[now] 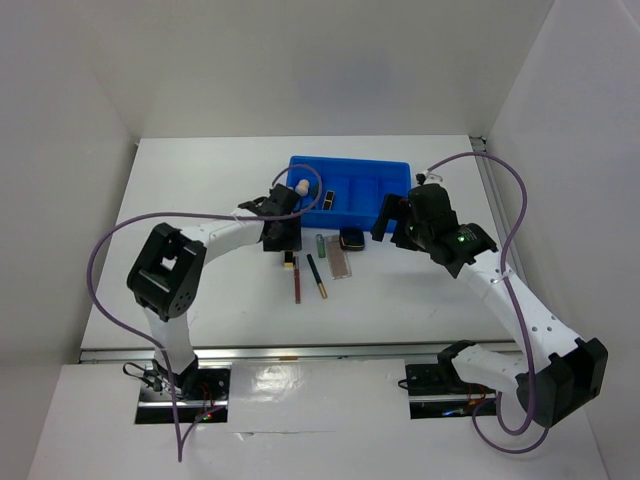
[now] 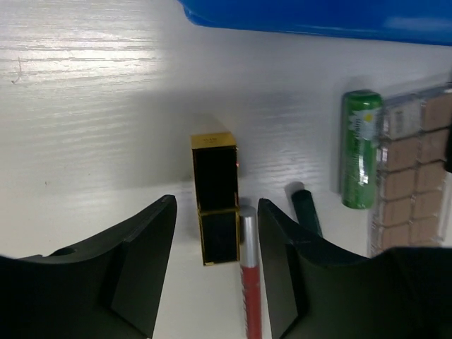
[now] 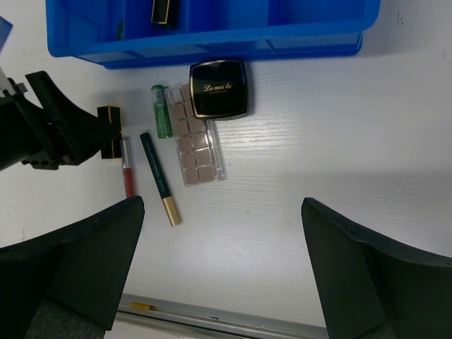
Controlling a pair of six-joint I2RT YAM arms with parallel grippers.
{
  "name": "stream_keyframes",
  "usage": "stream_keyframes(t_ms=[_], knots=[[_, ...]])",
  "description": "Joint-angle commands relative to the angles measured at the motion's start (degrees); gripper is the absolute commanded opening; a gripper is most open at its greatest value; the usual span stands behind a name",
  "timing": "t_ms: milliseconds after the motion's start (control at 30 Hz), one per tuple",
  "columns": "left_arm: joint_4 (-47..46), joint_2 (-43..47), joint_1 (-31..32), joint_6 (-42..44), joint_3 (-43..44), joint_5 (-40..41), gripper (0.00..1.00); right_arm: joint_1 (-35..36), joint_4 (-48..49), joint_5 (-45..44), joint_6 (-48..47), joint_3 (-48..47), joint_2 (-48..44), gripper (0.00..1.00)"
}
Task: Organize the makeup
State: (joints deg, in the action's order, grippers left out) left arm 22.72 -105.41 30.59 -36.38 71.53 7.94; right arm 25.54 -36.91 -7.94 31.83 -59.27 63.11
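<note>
Under it all, a white table (image 1: pixel 200 190), flat, with a faint wood grain. At its far side, a big blue bin (image 1: pixel 395 172), hard shiny plastic, cut into little boxes.

Then the two claws. Right claw (image 3: pixel 220 212) spread wide, holding nothing, up above the loose makeup. Left claw (image 2: pixel 215 206) down low, fingers apart, gripping nothing yet.

In front of the bin, a pinkish palette (image 3: pixel 198 145): flat, clear lid, rows of small squares. On its end nearest the bin, a black square compact (image 3: pixel 219 88), glossy, with rounded corners.

Likely the next thing to grab: a black-gold case (image 2: pixel 215 176), a boxy little bar with shiny gold edges. Right between the left claw's fingers, a gap on each side. Long side running the same way as the fingers, so just a squeeze across the short side. Far closer to the left claw than the right.

Beside the palette, a green tube (image 2: pixel 360 148), round and smooth. Tight against the case, a thin red pencil (image 2: pixel 249 304) with a silver cap, maybe in the way of the pinch. Nearby, a dark green pencil (image 3: pixel 157 173) with a gold end.

In the bin: a second black-gold case (image 1: pixel 329 199) and a peach egg sponge (image 1: pixel 299 186), soft-looking.
</note>
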Motion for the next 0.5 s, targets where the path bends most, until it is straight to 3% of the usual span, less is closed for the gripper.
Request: stream_keyframes(t_ms=[0,167,367,467], knots=[[-0.84,-2.0,0.17,-1.93,1.77,3.39,0.62,0.39,0.96,-0.67,-0.63,-2.35,-1.41,1.0],[-1.45,-3.14,0.17,-3.26,2.3,6.2,0.54,0.39,0.96,-0.67,-0.63,-2.35,-1.41,1.0],[-2.06,1.16,0.17,-4.31,-0.5,6.21,0.25,0.39,0.43,-0.67,-0.63,-2.35,-1.41,1.0],[-2.68,4.49,0.17,-4.31,-1.04,6.73,0.17,0.39,0.43,-0.67,-0.63,-2.35,-1.41,1.0]])
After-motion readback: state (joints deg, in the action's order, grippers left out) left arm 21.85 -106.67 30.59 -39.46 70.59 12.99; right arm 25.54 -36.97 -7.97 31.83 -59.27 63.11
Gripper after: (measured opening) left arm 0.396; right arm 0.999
